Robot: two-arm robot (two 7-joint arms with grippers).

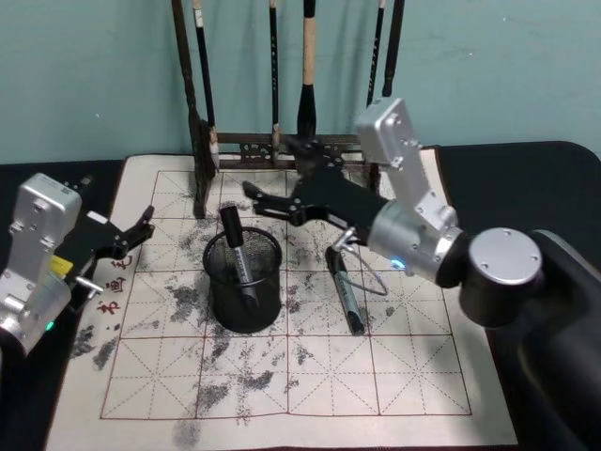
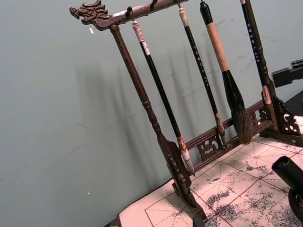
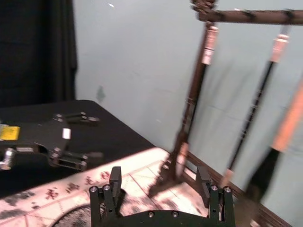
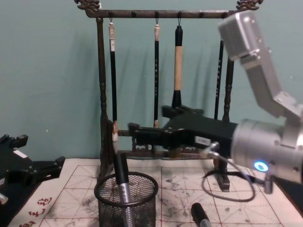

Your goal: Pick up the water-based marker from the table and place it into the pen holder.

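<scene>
Worktop (image 1: 507,160): a black surface. On it lies a pale practice mat (image 1: 413,376), ruled in red squares and blotted with ink.
Water-based marker (image 1: 346,299): a dark pen lying flat on the mat, to the right of the cup and apart from it. Nothing holds it.
Left tool (image 1: 139,232): low at the mat's left edge, well apart from the cup. Its fingers are parted and empty. It looks parked there to keep the middle free.
Pen holder (image 1: 246,301): a black wire-mesh cup standing upright near the mat's middle.
Other pen (image 1: 235,246): inside the pen holder, cap end up. It leans on the rim because the cup is wider than the pen.
Right tool (image 3: 159,172): just above and behind the cup, jaws spread wide, holding nothing.
Judgement: with the marker still on the mat and no fingers on it, the placing is not done. A move down to the marker should avoid knocking the leaning pen.
Brush rack (image 4: 100,85): a tall dark wooden frame at the mat's far edge, with calligraphy brushes (image 4: 178,61) hanging tip down.
Wall (image 4: 47,71): plain teal, behind everything.
</scene>
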